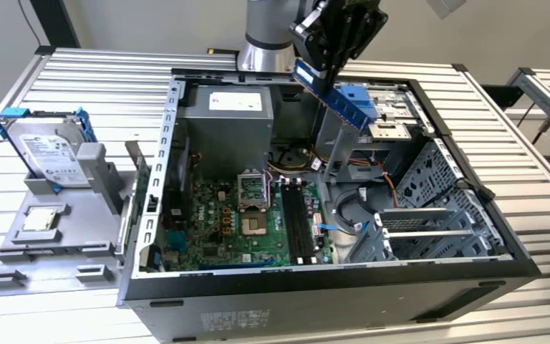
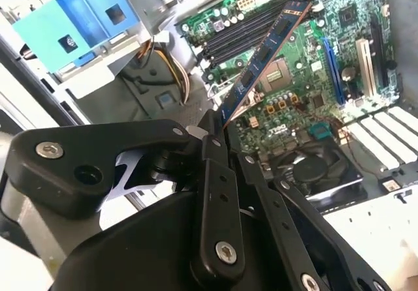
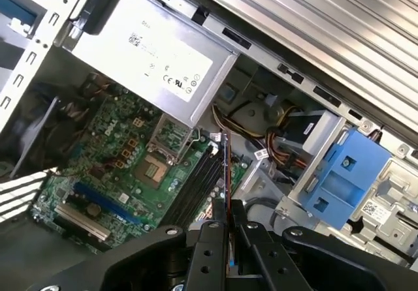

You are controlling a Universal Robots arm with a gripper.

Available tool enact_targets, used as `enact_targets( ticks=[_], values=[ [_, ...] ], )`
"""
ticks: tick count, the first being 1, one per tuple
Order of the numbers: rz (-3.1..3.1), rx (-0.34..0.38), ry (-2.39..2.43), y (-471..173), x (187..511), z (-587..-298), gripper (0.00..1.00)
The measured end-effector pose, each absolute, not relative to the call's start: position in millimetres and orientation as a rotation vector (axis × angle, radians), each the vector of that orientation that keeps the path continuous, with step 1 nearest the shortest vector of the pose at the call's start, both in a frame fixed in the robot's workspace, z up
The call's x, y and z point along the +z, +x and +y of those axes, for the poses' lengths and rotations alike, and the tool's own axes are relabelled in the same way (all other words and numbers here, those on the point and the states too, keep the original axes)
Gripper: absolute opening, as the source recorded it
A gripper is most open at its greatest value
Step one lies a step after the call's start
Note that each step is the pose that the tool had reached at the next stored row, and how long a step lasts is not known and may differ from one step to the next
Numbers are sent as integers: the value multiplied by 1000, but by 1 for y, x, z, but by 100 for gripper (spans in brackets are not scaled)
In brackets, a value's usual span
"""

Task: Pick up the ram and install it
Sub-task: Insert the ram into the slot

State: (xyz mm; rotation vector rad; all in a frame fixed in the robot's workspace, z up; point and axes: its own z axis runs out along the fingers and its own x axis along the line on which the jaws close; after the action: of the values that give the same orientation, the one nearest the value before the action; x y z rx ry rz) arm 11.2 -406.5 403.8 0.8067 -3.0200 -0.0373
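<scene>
My black gripper (image 1: 328, 68) hangs over the open computer case (image 1: 160, 179), shut on one end of the ram (image 1: 337, 100). The ram is a long thin blue-green stick, held tilted in the air with its free end pointing down into the case. In the second wrist view the ram (image 2: 264, 53) juts out from between the fingers of the gripper (image 2: 223, 137) above the green motherboard (image 2: 307, 89). In the first wrist view the ram (image 3: 225, 167) is edge-on, a thin line above the black memory slots (image 3: 196, 186). The slots (image 1: 299, 215) lie below, apart from the stick.
A silver hard drive with blue brackets (image 1: 51, 154) stands on a grey fixture (image 1: 46, 251) at the exterior view's left. Inside the case are the grey power supply (image 1: 227, 122), a blue drive caddy (image 1: 366, 100), loose cables (image 1: 351, 208) and a perforated drive cage (image 1: 437, 208).
</scene>
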Motion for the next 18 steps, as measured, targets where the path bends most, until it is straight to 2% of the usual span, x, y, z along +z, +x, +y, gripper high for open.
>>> enact_targets(
  ticks=[18],
  values=[
    [-3037, -38, 741, 11, 404, -406, 0]
  ],
)
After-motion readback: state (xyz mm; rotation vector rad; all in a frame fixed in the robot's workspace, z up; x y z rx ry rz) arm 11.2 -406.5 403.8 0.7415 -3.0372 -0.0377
